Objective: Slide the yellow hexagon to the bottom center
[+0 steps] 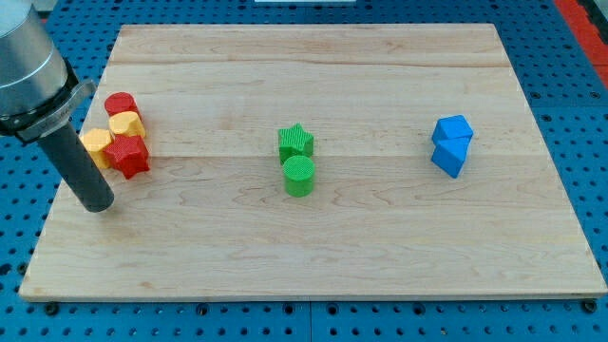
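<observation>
Yellow hexagon (126,123) is wedged at left of frame among red cylinder (121,104), red star (127,156) and second yellow block (96,144). Tool tip (98,204), bare rod with nothing grasped, is seen lower left; neighbours could be dragged along.

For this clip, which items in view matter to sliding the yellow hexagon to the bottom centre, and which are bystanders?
Belongs to the job:
- yellow hexagon block, in the cluster at the view's left
- my tip, below and left of that cluster
- wooden board

Just lying about:
- red cylinder block
- red star block
- second yellow block
- green star block
- green cylinder block
- two blue blocks
</observation>
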